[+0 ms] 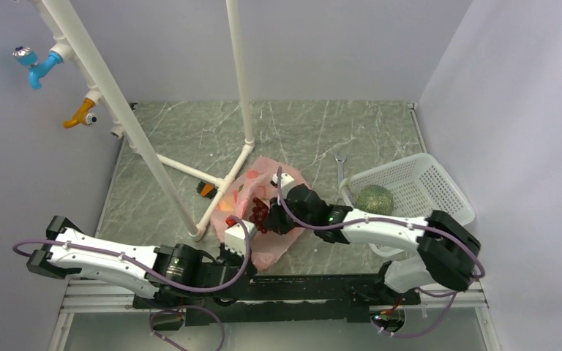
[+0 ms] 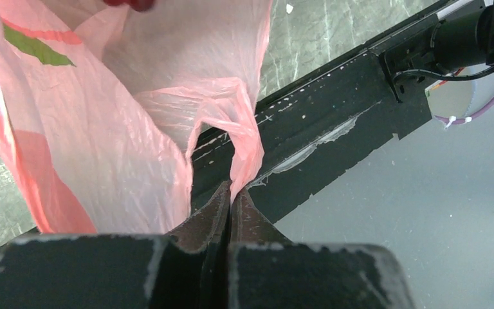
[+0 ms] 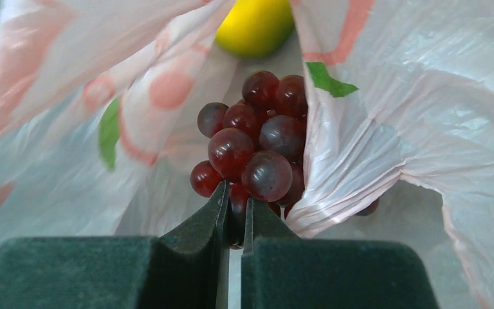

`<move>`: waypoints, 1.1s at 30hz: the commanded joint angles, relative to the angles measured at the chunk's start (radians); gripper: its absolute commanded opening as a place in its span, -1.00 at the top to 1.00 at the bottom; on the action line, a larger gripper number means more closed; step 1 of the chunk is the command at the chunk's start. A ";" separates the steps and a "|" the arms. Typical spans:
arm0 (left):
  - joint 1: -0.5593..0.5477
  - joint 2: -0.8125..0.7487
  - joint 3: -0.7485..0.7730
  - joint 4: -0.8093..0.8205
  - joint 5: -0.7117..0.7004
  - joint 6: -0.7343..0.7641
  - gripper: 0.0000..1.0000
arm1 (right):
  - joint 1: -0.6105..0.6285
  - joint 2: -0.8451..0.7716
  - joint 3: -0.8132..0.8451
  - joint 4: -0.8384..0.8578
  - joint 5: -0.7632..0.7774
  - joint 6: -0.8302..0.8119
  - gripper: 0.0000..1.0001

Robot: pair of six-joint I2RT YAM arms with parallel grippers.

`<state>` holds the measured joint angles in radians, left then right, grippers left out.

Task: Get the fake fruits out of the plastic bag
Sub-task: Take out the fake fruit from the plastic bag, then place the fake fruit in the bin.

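Note:
The pink plastic bag (image 1: 263, 183) lies in the middle of the table, its mouth toward the arms. My left gripper (image 2: 232, 193) is shut on the bag's loop handle (image 2: 244, 138) at the near edge. My right gripper (image 3: 235, 201) is shut on the dark purple grape bunch (image 3: 257, 138) at the bag's mouth; the bunch also shows in the top view (image 1: 260, 213). A yellow fruit (image 3: 254, 26) lies deeper inside the bag. An orange piece (image 1: 228, 205) glows through the bag's left side. The grey-green netted melon (image 1: 375, 199) sits in the white mesh basket.
The white mesh basket (image 1: 439, 183) stands at the right. A white pipe frame (image 1: 219, 191) stands left of the bag, with an orange-and-black brush (image 1: 205, 189) by its foot. A metal wrench (image 1: 339, 167) lies at the basket's left end. The black base rail (image 2: 334, 129) runs under the bag's near edge.

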<state>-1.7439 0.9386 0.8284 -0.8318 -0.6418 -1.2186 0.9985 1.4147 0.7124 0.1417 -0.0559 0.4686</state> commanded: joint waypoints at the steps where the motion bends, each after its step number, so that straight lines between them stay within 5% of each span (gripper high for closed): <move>1: -0.008 -0.029 -0.021 -0.005 -0.041 -0.020 1.00 | 0.005 -0.156 -0.029 -0.078 -0.166 -0.012 1.00; 12: -0.008 -0.018 -0.059 0.050 -0.024 -0.021 1.00 | -0.002 -0.342 0.134 -0.100 -0.383 0.069 1.00; 20: -0.008 0.037 -0.052 0.100 0.002 -0.004 1.00 | -0.064 -0.488 0.266 -0.087 -0.405 0.171 1.00; 24: -0.008 0.065 -0.043 0.099 0.010 0.001 1.00 | -0.069 -0.549 0.392 -0.292 -0.198 0.085 1.00; 33: -0.008 0.042 -0.042 0.096 0.019 0.004 1.00 | -0.069 -0.725 0.406 -0.663 0.667 -0.038 1.00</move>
<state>-1.7447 1.0035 0.7700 -0.7624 -0.6277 -1.2160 0.9325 0.7570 1.1427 -0.3538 0.1478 0.4774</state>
